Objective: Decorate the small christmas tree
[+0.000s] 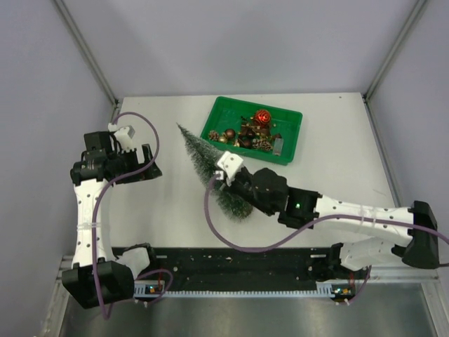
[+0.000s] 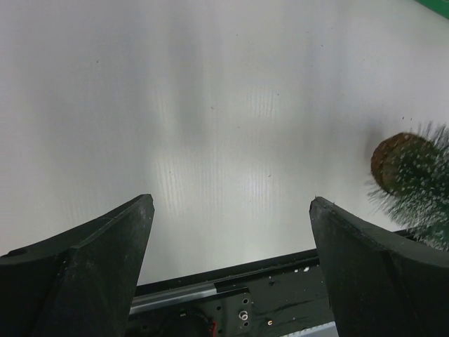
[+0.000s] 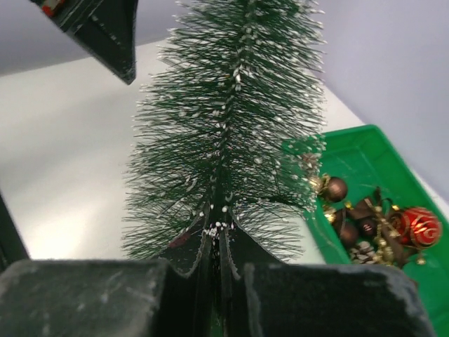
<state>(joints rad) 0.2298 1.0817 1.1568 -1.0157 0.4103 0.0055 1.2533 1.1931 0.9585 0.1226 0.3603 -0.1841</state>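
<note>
While our left pincer hangs wide open off to the left, we have the right pincer clenched on the small christmas tree low in its bristles, slanting over the worktop just beside the green tray of ornaments.

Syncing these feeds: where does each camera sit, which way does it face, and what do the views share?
Top external: above and behind, looking down on the table; left arm, right arm and green tray show.
Left wrist: on the left arm, looking down past the open left gripper at the table.
Right wrist: on the right arm, looking along the right gripper, shut on the small christmas tree, toward the tray.
Shared: all three show the tree; the left wrist catches only its wooden base end.
</note>
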